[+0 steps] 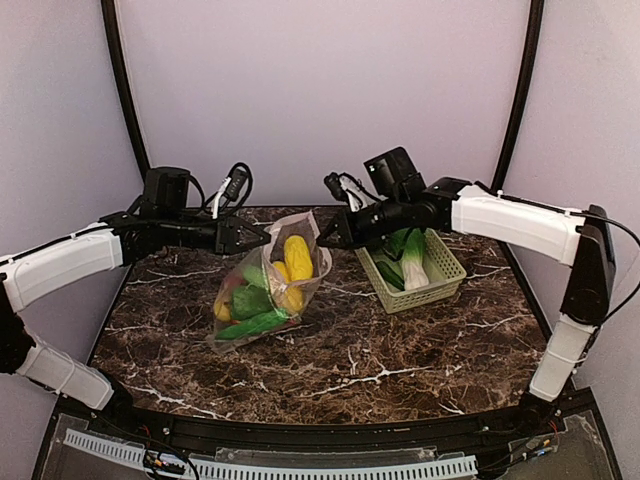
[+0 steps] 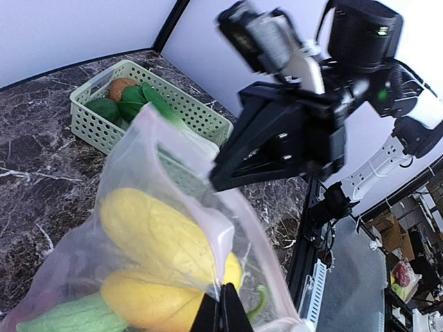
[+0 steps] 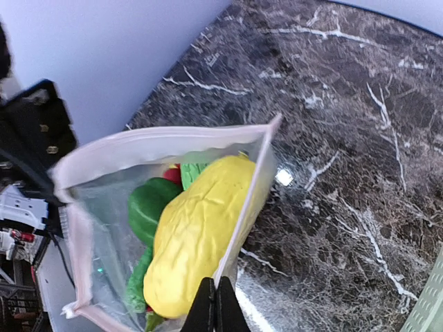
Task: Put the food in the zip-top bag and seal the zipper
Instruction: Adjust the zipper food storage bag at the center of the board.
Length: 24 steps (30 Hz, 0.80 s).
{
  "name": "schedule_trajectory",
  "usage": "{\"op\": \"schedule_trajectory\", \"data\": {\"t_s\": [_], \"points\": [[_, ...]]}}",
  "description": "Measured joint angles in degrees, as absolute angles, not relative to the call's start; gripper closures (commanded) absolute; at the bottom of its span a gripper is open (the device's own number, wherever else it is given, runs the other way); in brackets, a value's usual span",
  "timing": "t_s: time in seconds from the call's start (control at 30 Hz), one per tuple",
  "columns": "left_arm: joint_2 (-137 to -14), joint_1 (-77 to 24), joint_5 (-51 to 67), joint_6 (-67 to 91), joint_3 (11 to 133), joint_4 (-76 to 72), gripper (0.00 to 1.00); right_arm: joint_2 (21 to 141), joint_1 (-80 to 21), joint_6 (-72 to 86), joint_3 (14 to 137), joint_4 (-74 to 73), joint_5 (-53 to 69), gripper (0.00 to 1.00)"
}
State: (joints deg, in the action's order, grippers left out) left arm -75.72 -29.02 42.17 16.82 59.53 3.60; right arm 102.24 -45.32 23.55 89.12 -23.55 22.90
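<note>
Pale green lattice basket (image 1: 430,293) sits right of centre on a dark marble tabletop (image 1: 400,350), white-veined. Plain lilac backdrop (image 1: 320,90) behind. Black pole (image 1: 517,95) at rear right corner.

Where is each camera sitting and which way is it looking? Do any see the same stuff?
Top camera: high behind the arms, looking down at the table, bag and basket; left arm and right arm show.
Left wrist camera: on the left arm, looking across the bag to the basket and right gripper; its left gripper pinches the bag.
Right wrist camera: on the right arm, looking into the bag at the corn; its own fingertips show.
Shared: both wrist cameras see the bag and corn.
</note>
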Motion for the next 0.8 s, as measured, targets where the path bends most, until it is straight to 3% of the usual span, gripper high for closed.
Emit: {"op": "schedule_trajectory", "data": {"t_s": [0.27, 0.37, 0.4, 0.47, 0.53, 0.67, 0.8], "points": [[-75.35, -27.53, 40.05, 16.56, 64.75, 6.17, 0.98, 91.0, -46.06, 26.17, 88.73, -22.22, 24.69, 1.0], [-76.05, -27.51, 41.28, 18.26, 66.26, 6.15, 0.69, 90.02, -46.74, 27.22, 88.66, -21.87, 24.03, 1.0], [-76.31, -27.51, 41.52, 18.46, 66.57, 6.13, 0.53, 89.84, -47.09, 27.81, 88.49, -21.69, 23.27, 1.0], [-76.66, -27.53, 42.11, 19.05, 67.07, 6.22, 0.35, 89.43, -47.75, 29.54, 87.22, -20.82, 21.21, 1.0], [-76.47, -27.53, 42.15, 18.74, 67.37, 6.55, 0.24, 89.08, -48.05, 31.81, 85.08, -19.16, 18.85, 1.0], [-74.0, -27.66, 40.73, 17.63, 67.4, 7.94, 0.14, 88.6, -48.45, 37.26, 80.47, -14.68, 13.54, 1.0], [-68.99, -29.08, 38.52, 14.22, 66.43, 10.15, 0.13, 88.6, -49.08, 40.8, 79.68, -11.46, 8.01, 1.0]]}}
